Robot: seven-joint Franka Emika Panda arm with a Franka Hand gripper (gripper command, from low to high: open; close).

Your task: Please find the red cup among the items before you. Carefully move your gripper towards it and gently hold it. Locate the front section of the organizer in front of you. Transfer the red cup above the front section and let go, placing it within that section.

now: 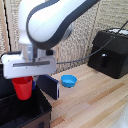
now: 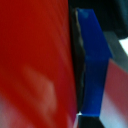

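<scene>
The red cup (image 1: pixel 22 88) hangs upright under my gripper (image 1: pixel 23 80), which is shut on its rim. It is held over the black fabric organizer (image 1: pixel 30 112) at the exterior view's lower left, its base just above the black compartment there. The gripper's flat white bar sits right above the cup. In the wrist view the red cup (image 2: pixel 35 60) fills most of the picture, pressed against a dark-blue fingertip (image 2: pixel 95 65). The organizer's dividers are hard to make out.
A shallow blue bowl (image 1: pixel 69 80) lies on the wooden table (image 1: pixel 95 100). A dark flat slab (image 1: pixel 50 86) leans beside the organizer. A black boxy appliance (image 1: pixel 110 52) with a cable stands at the exterior view's right.
</scene>
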